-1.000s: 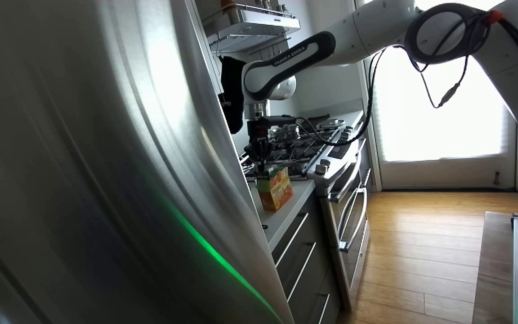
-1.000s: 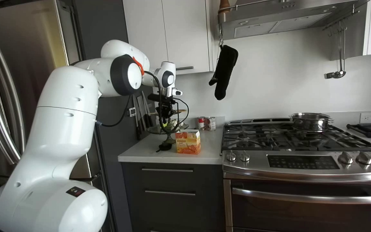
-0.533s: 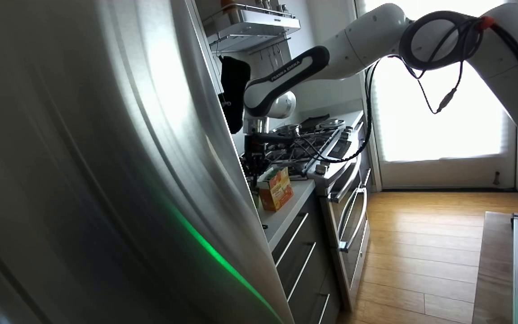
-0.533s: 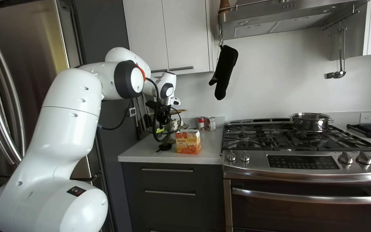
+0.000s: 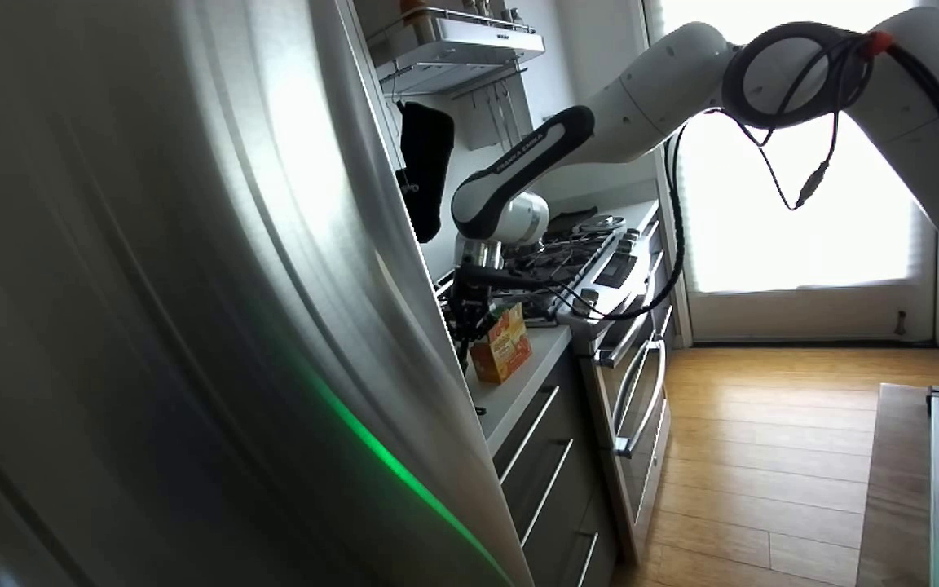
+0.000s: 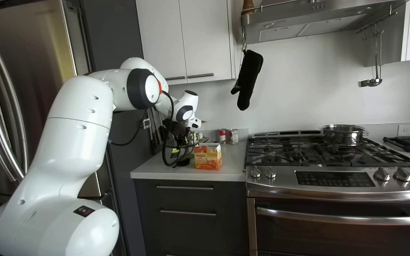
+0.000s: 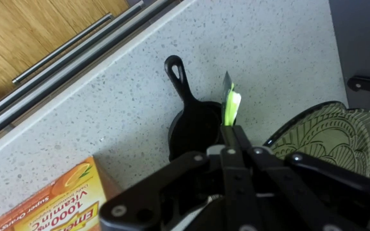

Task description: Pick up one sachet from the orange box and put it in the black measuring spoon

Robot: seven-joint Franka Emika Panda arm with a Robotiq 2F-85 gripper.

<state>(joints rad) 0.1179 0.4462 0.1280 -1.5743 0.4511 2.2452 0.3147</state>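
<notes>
The sachet (image 7: 232, 107), gripped by the tool (image 7: 233, 128) near the spoon (image 7: 194, 125)

The sachet, showing dark, bright green and white, is clear of the box (image 6: 208, 157) and held by one end. The tool is closed tight on it, its fingers (image 7: 243, 139) almost meeting. In the wrist view the sachet crosses the rim of the black bowl, its free end showing past that edge; whether it touches the spoon cannot be told.

The spoon lies on the speckled surface (image 7: 133, 89), its looped handle pointing out from the bowl. The orange and yellow box stands upright and open-topped nearby; its printing includes "Vitamin C". On the spoon's other side, in the wrist view, is a patterned glass dish (image 7: 329, 138). Farther back on the surface stand two cans (image 6: 222, 136). Next to the surface is the stove (image 6: 333, 181), a steel pot (image 6: 343, 136) on it. A black mitt (image 6: 250, 80) hangs beneath the hood (image 6: 319, 21). In an exterior view the fridge (image 5: 192, 326) fills much of the foreground.
</notes>
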